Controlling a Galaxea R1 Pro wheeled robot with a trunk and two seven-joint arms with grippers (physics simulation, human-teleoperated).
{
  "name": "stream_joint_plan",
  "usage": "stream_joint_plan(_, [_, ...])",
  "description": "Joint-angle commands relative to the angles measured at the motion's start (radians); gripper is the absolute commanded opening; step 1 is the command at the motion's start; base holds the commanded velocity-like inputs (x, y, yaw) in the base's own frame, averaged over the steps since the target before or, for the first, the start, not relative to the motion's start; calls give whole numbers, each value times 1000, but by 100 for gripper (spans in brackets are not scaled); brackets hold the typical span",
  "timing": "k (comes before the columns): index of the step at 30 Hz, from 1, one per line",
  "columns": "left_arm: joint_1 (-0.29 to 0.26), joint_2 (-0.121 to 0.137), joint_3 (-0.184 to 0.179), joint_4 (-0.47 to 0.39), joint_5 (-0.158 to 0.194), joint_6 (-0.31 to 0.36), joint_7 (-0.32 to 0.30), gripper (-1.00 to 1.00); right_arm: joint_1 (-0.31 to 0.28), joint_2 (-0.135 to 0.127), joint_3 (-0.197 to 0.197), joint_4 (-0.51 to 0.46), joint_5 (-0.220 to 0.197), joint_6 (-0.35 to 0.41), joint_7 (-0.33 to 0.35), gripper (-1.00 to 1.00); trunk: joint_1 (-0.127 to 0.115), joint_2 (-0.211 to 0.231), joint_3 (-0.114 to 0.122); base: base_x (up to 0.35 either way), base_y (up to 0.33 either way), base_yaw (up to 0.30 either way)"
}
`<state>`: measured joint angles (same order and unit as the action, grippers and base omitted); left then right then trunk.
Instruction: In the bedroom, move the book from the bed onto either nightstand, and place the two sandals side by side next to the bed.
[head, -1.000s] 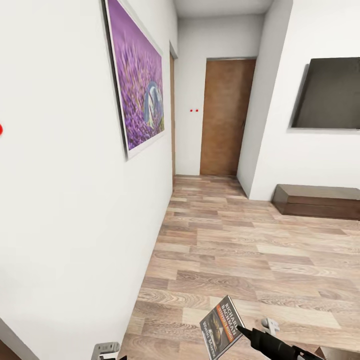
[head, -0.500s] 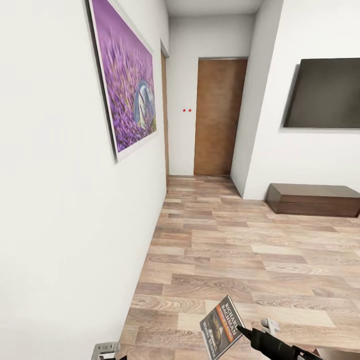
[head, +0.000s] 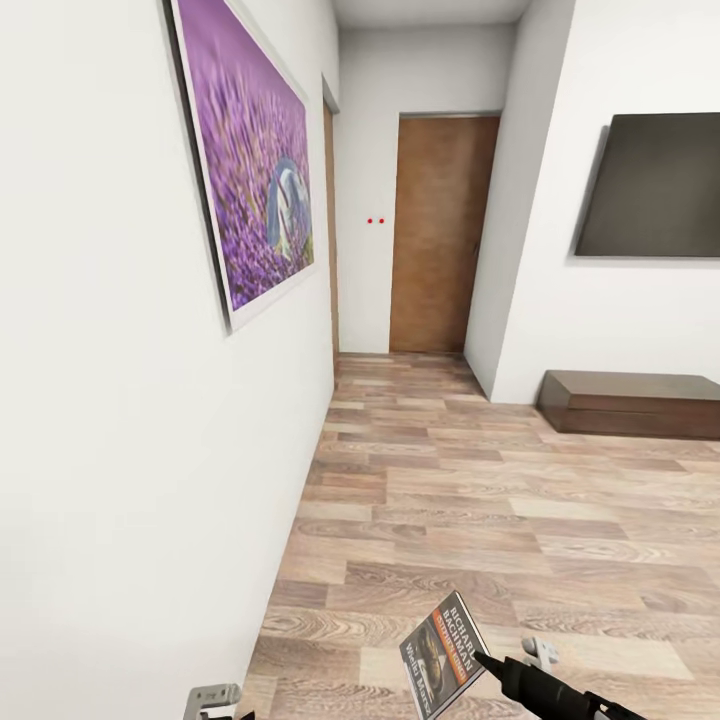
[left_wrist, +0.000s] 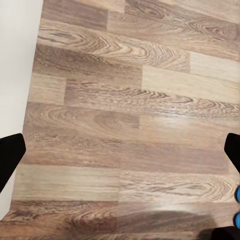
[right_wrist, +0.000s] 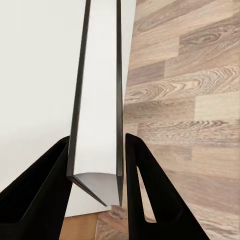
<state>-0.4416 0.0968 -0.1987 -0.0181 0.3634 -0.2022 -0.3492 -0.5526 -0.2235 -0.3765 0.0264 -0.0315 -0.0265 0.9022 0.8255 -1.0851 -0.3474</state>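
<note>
The book (head: 443, 655), a dark paperback with an orange band and white lettering, hangs tilted low over the wood floor. My right gripper (head: 505, 662) is shut on its edge. In the right wrist view the book (right_wrist: 97, 100) stands edge-on, clamped between the two black fingers (right_wrist: 50, 185) of the right gripper (right_wrist: 97, 140). My left gripper (left_wrist: 120, 152) is open over bare floor planks, its fingertips wide apart; a part of it (head: 212, 697) shows in the head view. A bright blue sliver (left_wrist: 238, 220) sits at the frame edge, too small to identify. The bed and nightstand are out of view.
A white wall with a purple painting (head: 260, 180) runs close along my left. A short hallway ahead ends at a brown door (head: 440, 230). A dark wall screen (head: 655, 185) hangs above a long low dark cabinet (head: 630, 400) at the right. Wood floor (head: 480, 500) lies between.
The whole picture has shifted, the painting and door sliding left and then slightly back, so the camera has turned. The book and right gripper hold the same place in view.
</note>
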Motion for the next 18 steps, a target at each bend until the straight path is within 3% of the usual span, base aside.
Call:
stream_joint_plan(1, [-1,0,-8,1,9,-3,-4,100,-1,0,-1,3,-3,-3,3,-100,0,-1,-1,39,1,0])
stream_joint_plan(6, [-1,0,-8,1,9,-3,-4,100,-2,0,-1,3,-3,-3,3,-100,0,-1,-1,14,0,-16])
stream_joint_plan(14, [-1,0,-8,1,9,-3,-4,100,-2,0,-1,3,-3,-3,3,-100,0,-1,-1,1,0,-183])
stream_joint_plan(18, [-1,0,-8,1,9,-3,-4,100,-2,0,-1,3,-4,-3,3,-100,0,-1,-1,103,0,-62])
